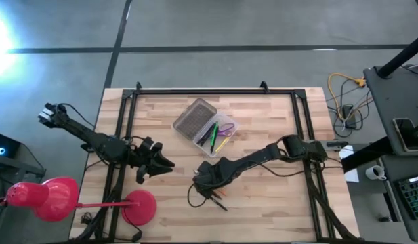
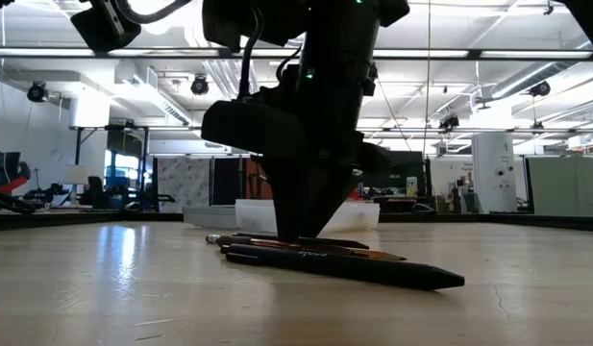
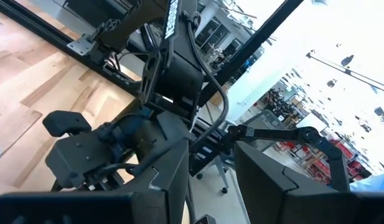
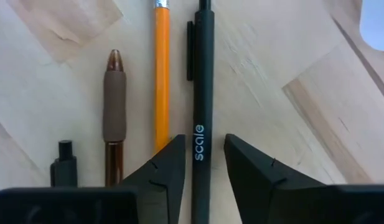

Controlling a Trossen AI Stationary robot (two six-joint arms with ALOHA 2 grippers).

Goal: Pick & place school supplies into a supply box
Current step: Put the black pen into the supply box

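Note:
Several supplies lie side by side on the wood near the table's near edge: a black pen marked "scale", an orange pencil and a brown-gripped pen. My right gripper is open and low over them. Its fingers stand on either side of the black pen, with narrow gaps showing. The supply box sits mid-table with green, yellow and purple supplies inside. Its dimpled lid lies open beside it. My left gripper hangs open above the table, left of the right gripper.
Black frame rails run along the table's left, right and far sides. A red lamp-like object with a round red base sits at the near left corner. The right arm slants across the table's right half.

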